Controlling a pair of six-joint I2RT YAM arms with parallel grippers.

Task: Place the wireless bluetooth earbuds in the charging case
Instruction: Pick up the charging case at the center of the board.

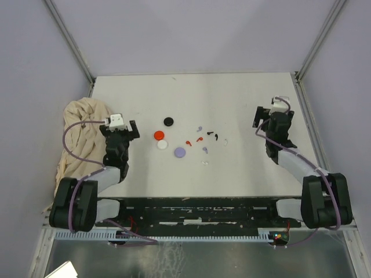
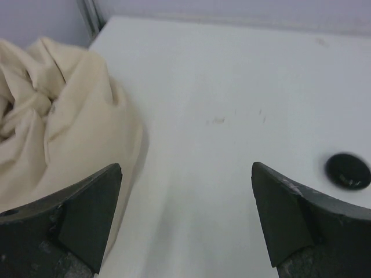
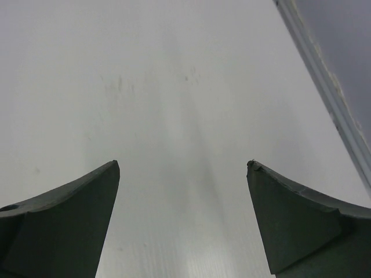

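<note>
Several tiny stemmed earbuds lie scattered mid-table: red ones point(image 1: 199, 139), black ones point(image 1: 209, 133), lilac ones point(image 1: 204, 149) and white ones point(image 1: 204, 163). To their left lie round discs: black point(image 1: 168, 121), red point(image 1: 159, 135), white point(image 1: 162, 144) and lilac point(image 1: 179, 152). My left gripper point(image 1: 119, 128) is open and empty, left of the discs; its wrist view point(image 2: 186, 165) shows the black disc point(image 2: 348, 171) ahead on the right. My right gripper point(image 1: 272, 114) is open and empty, far right of the earbuds, over bare table point(image 3: 182, 163).
A crumpled cream cloth point(image 1: 81, 136) lies at the table's left edge, just left of my left gripper; it also shows in the left wrist view point(image 2: 58, 127). A metal frame rail point(image 3: 330, 92) runs along the table's right edge. Grey walls enclose the table.
</note>
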